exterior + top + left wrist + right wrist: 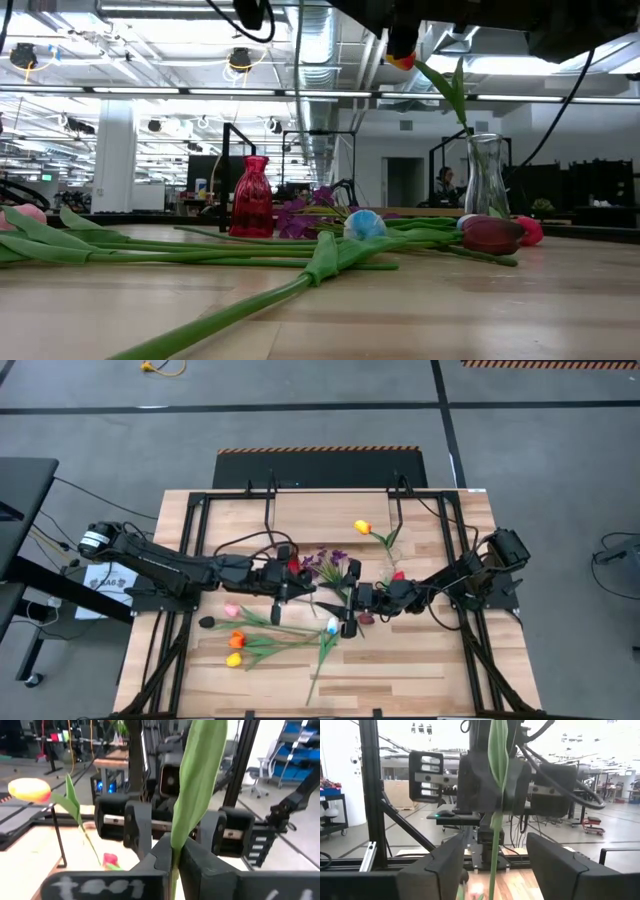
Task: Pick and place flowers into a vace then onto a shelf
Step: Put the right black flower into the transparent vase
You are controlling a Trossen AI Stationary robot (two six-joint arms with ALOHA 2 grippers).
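Note:
Above the middle of the table my left gripper [305, 592] [172, 856] is shut on a green flower stem [492, 840] with a long leaf [200, 780]; its bloom is out of view. My right gripper [346, 600] [495, 857] faces it, open. Its fingers stand on either side of the same stem, apart from it. A clear glass vase [485, 180] holds a yellow-red tulip [362, 527]. Several more tulips [235, 640] lie flat on the near part of the table. I cannot make out the shelf. My left gripper pinches the stem [173, 862] just below its long leaf, between its two fingers. The fingers come level from the table's left and lie across the stem. The stem stands about upright in the hold, its leaf rising above the fingers; its lower end is hidden.
A red vase [252, 197] and a purple sprig [300, 215] stand left of the clear vase in the low view. A white-blue tulip [365, 222] and a maroon one [490, 235] lie near the grippers. Black frame rods [190, 540] run along the table's sides.

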